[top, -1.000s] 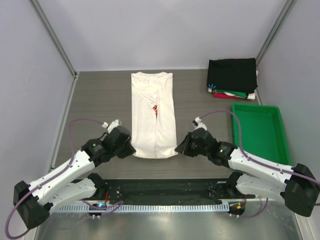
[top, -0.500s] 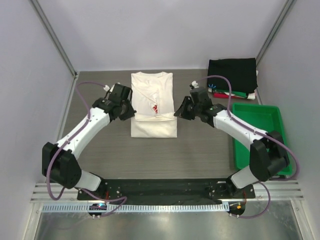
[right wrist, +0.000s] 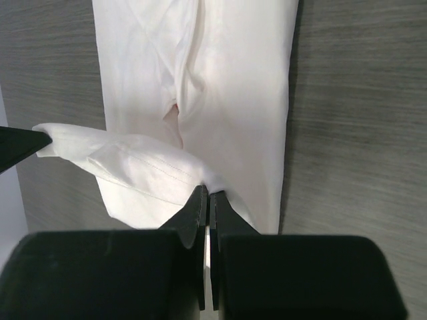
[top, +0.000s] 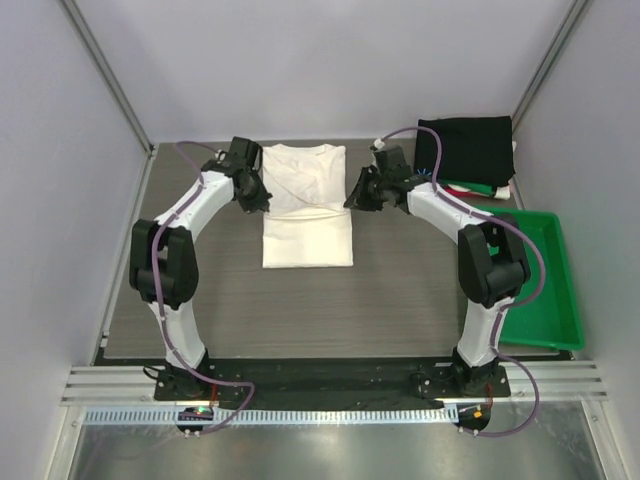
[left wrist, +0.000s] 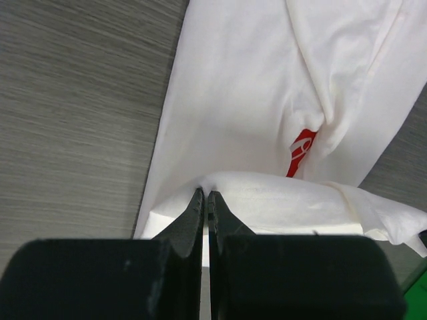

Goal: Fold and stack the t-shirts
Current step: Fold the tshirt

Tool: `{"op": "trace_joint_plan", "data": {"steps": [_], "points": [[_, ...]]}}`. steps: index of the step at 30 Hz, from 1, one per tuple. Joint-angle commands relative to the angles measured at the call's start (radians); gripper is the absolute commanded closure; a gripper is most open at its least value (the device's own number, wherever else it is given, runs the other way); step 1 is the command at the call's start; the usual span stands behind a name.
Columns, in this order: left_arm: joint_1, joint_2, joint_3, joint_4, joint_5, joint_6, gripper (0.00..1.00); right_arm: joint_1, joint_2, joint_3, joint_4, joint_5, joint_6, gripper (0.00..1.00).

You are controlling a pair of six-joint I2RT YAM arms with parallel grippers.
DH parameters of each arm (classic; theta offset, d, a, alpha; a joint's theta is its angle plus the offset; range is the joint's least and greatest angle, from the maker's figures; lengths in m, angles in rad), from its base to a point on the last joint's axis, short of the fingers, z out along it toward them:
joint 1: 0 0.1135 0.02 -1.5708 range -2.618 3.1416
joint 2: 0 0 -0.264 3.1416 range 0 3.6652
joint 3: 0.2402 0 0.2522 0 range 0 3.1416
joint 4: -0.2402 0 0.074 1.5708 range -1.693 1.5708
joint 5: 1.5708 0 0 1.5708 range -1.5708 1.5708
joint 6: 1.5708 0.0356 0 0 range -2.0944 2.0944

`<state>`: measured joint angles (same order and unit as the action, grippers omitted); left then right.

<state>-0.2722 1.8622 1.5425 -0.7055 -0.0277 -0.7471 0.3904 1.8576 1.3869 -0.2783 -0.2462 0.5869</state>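
Observation:
The white t-shirt [top: 306, 205] lies as a narrow strip on the table's far middle, its lower part folded up over the upper part. My left gripper [top: 263, 199] is shut on the hem's left corner; in the left wrist view [left wrist: 206, 193] the cloth bunches at the tips and a bit of red print [left wrist: 301, 148] shows. My right gripper [top: 351, 198] is shut on the hem's right corner, which also shows in the right wrist view [right wrist: 208, 191]. A stack of folded t-shirts [top: 466, 150], black on top with green, red and white edges below, sits at the far right.
A green plastic tray [top: 535, 275] stands on the right side of the table. Both arms stretch far out over the table from the near edge. Grey walls close in the back and both sides.
Both grippers have carried the shirt's bottom hem from the near end up towards the collar, folding the shirt over itself. The arms are now stretched out far.

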Motion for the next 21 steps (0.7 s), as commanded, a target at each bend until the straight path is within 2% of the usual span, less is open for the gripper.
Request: {"op": "trace_joint_plan", "data": {"steps": [1,3,4,5,6,8,9,11,12,13,14,15,16,17,18,20,21], "points": [[0.022,0.057,0.099,-0.006,0.023,0.034,1.0,-0.025,0.063,0.092,0.001,-0.025,-0.035,0.99],[0.034,0.129,0.142,-0.014,0.053,0.031,1.0,-0.039,0.103,0.15,-0.009,-0.03,-0.038,0.95],[0.048,0.161,0.231,-0.032,0.058,0.032,0.99,-0.044,0.126,0.181,-0.021,-0.034,-0.039,0.89],[0.059,0.201,0.29,-0.104,0.07,0.031,0.97,-0.05,0.184,0.222,-0.036,-0.047,-0.044,0.62],[0.073,0.298,0.37,-0.139,0.09,0.034,0.88,-0.062,0.219,0.338,-0.054,-0.054,-0.05,0.51],[0.116,0.403,0.624,-0.275,0.132,0.031,0.8,-0.076,0.349,0.505,-0.177,-0.059,-0.064,0.4],[0.129,0.446,0.707,-0.323,0.161,0.029,0.74,-0.082,0.388,0.693,-0.232,-0.058,-0.082,0.39],[0.162,0.518,0.863,-0.424,0.16,0.022,0.7,-0.094,0.461,0.86,-0.379,-0.056,-0.099,0.37],[0.168,0.514,0.858,-0.423,0.172,0.022,0.55,-0.096,0.504,0.99,-0.427,-0.051,-0.114,0.37],[0.174,0.458,0.82,-0.407,0.178,0.028,0.49,-0.096,0.512,1.029,-0.514,-0.047,-0.121,0.37],[0.174,0.419,0.706,-0.349,0.18,0.032,0.43,-0.094,0.487,1.022,-0.539,-0.044,-0.128,0.37],[0.174,0.372,0.624,-0.321,0.18,0.037,0.41,-0.091,0.454,0.974,-0.544,-0.042,-0.133,0.37],[0.174,0.286,0.551,-0.263,0.184,0.037,0.41,-0.081,0.419,0.909,-0.523,-0.039,-0.142,0.37],[0.174,0.235,0.389,-0.229,0.187,0.034,0.4,-0.073,0.369,0.827,-0.492,-0.033,-0.144,0.37],[0.174,0.189,0.31,-0.192,0.192,0.031,0.4,-0.067,0.26,0.628,-0.393,-0.027,-0.144,0.37],[0.174,0.051,0.16,-0.099,0.201,0.019,0.4,-0.059,0.134,0.406,-0.267,-0.034,-0.101,0.35],[0.174,0.014,0.036,-0.068,0.209,0.017,0.4,-0.058,0.082,0.213,-0.21,-0.042,-0.082,0.35]]}}
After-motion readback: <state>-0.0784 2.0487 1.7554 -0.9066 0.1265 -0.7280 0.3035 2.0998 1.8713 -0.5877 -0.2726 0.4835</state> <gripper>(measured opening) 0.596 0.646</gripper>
